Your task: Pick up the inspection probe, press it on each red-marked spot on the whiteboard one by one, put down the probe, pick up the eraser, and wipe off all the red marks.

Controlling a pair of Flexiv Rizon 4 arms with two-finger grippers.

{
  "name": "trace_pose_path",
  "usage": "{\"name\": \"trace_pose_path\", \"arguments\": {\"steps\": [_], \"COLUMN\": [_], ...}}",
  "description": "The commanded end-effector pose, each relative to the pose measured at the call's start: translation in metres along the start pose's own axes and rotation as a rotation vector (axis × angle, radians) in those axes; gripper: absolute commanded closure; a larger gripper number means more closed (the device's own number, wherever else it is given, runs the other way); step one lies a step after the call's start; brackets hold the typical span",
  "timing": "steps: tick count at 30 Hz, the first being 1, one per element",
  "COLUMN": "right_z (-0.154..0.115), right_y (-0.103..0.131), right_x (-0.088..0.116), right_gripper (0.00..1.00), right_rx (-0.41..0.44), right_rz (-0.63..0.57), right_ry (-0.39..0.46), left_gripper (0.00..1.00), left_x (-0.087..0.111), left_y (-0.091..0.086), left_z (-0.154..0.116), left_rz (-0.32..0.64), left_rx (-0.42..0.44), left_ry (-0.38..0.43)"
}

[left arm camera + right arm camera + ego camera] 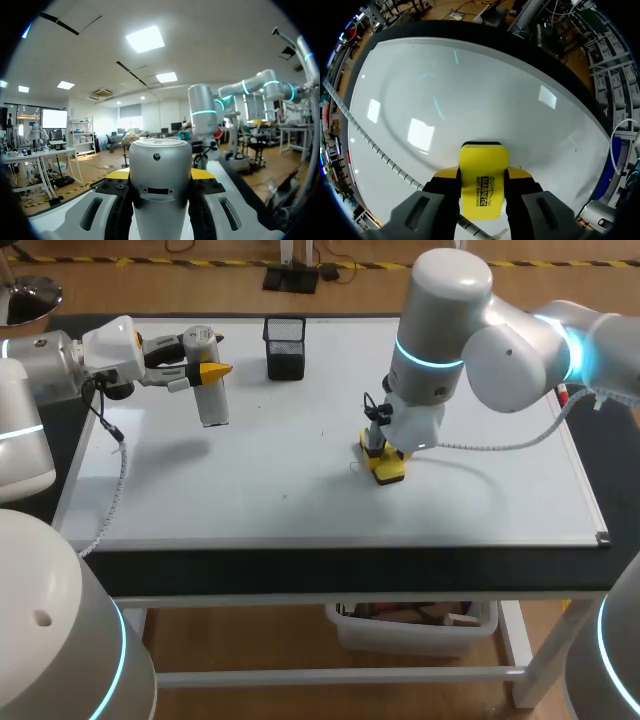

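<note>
Near the middle of the whiteboard (250, 490), the right gripper (386, 452) is clamped on the yellow eraser (389, 470), which sits against the board, while towards the far left corner the left gripper (205, 370) clasps the silver probe (213, 400) between its fingers, near a black mesh holder (286, 348)

Bright, even light falls from overhead, leaving pale square glare patches on the whiteboard (485, 85) and soft, faint shadows beneath the left arm (60, 365) and right arm (500, 345).
</note>
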State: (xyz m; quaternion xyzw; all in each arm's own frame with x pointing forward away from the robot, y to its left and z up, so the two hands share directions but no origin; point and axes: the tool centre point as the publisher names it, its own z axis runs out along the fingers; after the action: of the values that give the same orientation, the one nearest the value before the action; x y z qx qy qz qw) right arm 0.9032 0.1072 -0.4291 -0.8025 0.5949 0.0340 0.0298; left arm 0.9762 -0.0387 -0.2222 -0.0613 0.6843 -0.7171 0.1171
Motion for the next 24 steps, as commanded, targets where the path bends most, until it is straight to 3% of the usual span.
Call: {"name": "trace_pose_path", "arguments": {"steps": [1,12,24], "right_z": [-0.005,-0.014,0.003], "right_y": [-0.002,-0.011,-0.013], "right_x": [-0.002,-0.047,-0.069], "right_gripper": [1.00,1.00,1.00], "right_rx": [0.000,0.000,-0.002], "right_rz": [-0.018,-0.105,-0.146], "right_ry": [0.008,-0.005,-0.028], "left_gripper": [1.00,1.00,1.00], "left_x": [0.000,0.000,0.000], "left_y": [0.000,0.000,0.000], "left_z": [0.000,0.000,0.000], "left_rz": [0.003,0.003,0.003], "left_rx": [0.004,0.004,0.004], "left_ry": [0.001,0.001,0.001]}}
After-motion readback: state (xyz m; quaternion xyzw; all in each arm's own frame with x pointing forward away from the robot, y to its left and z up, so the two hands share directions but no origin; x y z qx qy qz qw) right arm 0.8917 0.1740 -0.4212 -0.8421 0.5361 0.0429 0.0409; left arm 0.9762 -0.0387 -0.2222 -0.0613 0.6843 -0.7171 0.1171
